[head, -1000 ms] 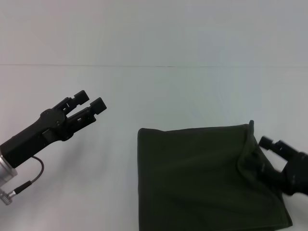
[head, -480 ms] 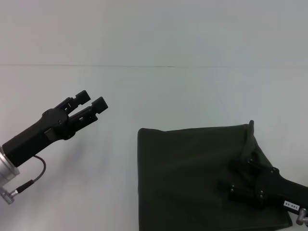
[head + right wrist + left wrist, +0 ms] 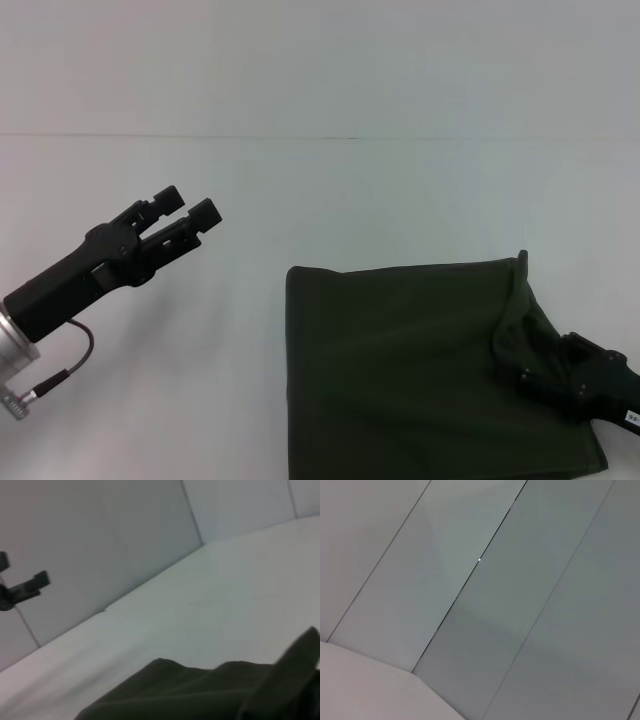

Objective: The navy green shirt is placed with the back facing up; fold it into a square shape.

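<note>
Matte olive navy green shirt (image 3: 400, 370), squarish fold; right gripper (image 3: 550, 375) seemingly touching.

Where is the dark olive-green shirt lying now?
In the head view the folded dark olive-green shirt lies on the white table, lower right, with the right gripper at its right edge.
</note>
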Robot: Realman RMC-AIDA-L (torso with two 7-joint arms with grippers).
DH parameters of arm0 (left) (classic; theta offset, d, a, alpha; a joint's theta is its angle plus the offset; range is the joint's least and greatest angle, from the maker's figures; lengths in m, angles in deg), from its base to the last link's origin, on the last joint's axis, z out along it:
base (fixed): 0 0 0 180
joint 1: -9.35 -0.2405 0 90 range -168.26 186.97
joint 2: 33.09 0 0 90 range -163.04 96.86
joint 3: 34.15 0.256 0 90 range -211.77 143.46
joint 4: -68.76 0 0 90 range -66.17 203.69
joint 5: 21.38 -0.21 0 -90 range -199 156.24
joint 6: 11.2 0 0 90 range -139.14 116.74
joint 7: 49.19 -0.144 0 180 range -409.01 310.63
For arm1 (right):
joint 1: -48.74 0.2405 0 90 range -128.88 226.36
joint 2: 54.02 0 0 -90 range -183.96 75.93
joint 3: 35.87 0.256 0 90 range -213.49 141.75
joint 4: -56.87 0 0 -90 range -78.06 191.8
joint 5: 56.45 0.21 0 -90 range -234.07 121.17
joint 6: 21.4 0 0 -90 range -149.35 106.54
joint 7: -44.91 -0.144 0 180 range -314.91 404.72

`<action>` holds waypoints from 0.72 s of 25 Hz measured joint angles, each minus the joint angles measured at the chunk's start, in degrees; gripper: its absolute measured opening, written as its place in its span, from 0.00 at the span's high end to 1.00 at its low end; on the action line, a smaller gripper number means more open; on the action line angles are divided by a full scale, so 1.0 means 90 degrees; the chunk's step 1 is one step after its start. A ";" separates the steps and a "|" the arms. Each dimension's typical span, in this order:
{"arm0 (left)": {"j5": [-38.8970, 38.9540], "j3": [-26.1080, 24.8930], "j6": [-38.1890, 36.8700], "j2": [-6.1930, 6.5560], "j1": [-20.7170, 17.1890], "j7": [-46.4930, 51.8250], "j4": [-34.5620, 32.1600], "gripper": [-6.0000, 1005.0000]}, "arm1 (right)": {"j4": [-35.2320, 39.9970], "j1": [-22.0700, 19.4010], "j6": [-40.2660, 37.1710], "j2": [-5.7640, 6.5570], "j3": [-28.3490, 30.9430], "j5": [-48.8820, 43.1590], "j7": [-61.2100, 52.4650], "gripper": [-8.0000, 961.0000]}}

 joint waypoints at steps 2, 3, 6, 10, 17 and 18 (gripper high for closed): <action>0.0004 -0.0001 0.0054 0.0004 0.0012 0.0000 0.0002 0.06 | 0.0003 -0.0041 0.0062 0.0002 0.0158 0.0000 0.0002 0.05; 0.0004 -0.0001 0.0054 0.0004 0.0012 0.0000 0.0002 0.06 | 0.0004 -0.0062 0.0025 0.0003 0.0230 0.0001 0.0025 0.05; 0.0007 -0.0001 0.0076 0.0004 0.0013 -0.0001 0.0002 0.06 | 0.0016 -0.0101 -0.0323 0.0003 0.0309 0.0001 0.0186 0.05; 0.0016 -0.0001 0.0111 0.0003 0.0013 -0.0006 0.0005 0.06 | 0.0055 -0.0115 -0.1031 -0.0016 0.0212 -0.0041 0.0541 0.05; 0.0025 -0.0001 0.0129 -0.0012 0.0012 -0.0010 0.0012 0.06 | -0.0156 0.0054 -0.0695 -0.0047 -0.0288 -0.0064 0.0452 0.05; 0.0025 -0.0001 0.0128 -0.0012 0.0012 -0.0010 0.0012 0.06 | -0.0190 0.0068 -0.0591 -0.0046 -0.0298 -0.0064 0.0450 0.05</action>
